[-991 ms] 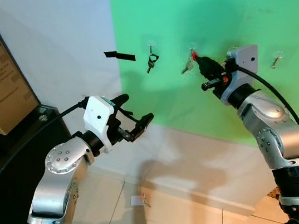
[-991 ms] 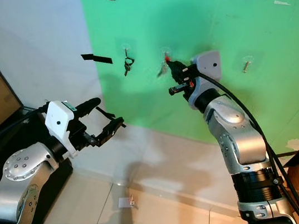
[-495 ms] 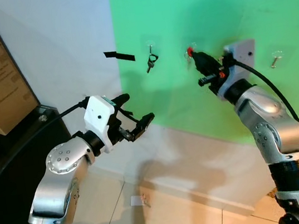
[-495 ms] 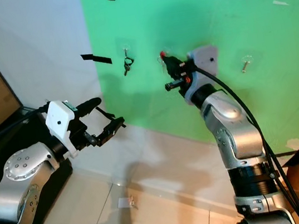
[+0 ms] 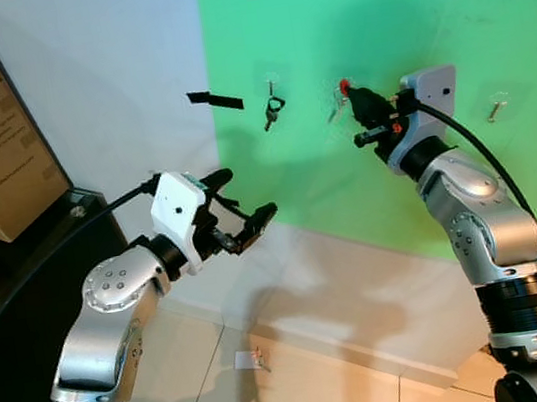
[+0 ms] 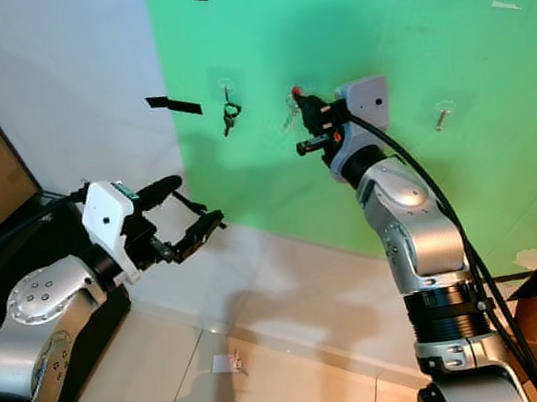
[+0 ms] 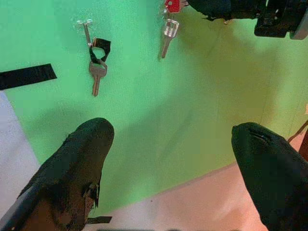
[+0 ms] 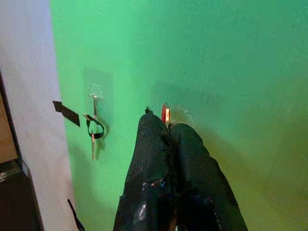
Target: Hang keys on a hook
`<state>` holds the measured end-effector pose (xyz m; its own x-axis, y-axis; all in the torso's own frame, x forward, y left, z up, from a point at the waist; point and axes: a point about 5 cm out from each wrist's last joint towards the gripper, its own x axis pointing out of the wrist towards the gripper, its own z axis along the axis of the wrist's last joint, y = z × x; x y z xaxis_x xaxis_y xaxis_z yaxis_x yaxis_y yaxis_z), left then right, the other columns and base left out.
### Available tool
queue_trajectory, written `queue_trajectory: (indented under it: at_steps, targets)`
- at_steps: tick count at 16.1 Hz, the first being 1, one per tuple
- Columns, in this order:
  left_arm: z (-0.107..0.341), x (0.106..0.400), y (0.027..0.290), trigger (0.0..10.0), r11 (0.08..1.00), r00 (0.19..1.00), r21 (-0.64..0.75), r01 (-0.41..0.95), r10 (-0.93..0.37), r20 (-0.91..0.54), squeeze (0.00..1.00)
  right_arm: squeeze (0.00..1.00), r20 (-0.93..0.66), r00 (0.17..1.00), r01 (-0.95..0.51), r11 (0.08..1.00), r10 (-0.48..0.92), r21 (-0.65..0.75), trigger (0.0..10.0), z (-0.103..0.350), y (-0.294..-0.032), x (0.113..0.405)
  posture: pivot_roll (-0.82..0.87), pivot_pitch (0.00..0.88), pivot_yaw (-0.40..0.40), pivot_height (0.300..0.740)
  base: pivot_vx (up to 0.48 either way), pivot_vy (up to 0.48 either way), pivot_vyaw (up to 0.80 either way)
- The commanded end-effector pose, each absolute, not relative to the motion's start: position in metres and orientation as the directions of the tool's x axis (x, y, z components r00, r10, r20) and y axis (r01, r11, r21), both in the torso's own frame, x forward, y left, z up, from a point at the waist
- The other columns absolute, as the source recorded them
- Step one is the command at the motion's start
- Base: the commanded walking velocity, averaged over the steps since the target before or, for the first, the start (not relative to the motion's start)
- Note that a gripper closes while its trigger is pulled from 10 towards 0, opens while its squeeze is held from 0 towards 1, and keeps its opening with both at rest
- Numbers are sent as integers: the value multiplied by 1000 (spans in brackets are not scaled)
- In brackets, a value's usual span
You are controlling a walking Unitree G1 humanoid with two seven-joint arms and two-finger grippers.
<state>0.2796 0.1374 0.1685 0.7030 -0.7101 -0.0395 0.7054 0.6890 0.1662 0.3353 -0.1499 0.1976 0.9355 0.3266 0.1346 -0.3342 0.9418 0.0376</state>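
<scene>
Jaws pinching red-tagged keys (image 5: pixel 341 89), green wall (image 5: pixel 405 29)

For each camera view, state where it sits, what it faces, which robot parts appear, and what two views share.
Left and right eye views: on the head, facing the green wall; both silver arms show.
Left wrist view: behind the open left gripper, facing the black-tagged key.
Right wrist view: behind the right gripper, shut on the red-tagged key.
Shared: both wrist views show both keys.
</scene>
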Motion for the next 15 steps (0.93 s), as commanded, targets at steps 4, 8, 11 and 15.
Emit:
queue_trajectory:
  at_steps: [4, 8, 11, 15]
  targets:
    - [168, 279, 136, 10000, 677, 691, 173, 716, -721, -41, 0, 0, 145, 947, -294, 955, 286, 32, 10000, 198, -162, 335, -68, 0, -68, 740, 0, 0, 0]
    - [167, 278, 136, 10000, 671, 687, 174, 721, -725, -47, 0, 0, 123, 955, -275, 961, 270, 28, 10000, 192, -164, 335, -68, 0, -64, 740, 0, 0, 0]
    - [168, 278, 136, 10000, 669, 685, 176, 722, -727, -49, 0, 0, 88, 957, -280, 960, 277, 21, 10000, 183, -161, 333, -65, 0, -64, 740, 0, 0, 0]
    - [168, 277, 136, 10000, 669, 686, 179, 721, -726, -49, 0, 0, 67, 961, -269, 963, 267, 22, 10000, 176, -161, 333, -63, 0, -65, 740, 0, 0, 0]
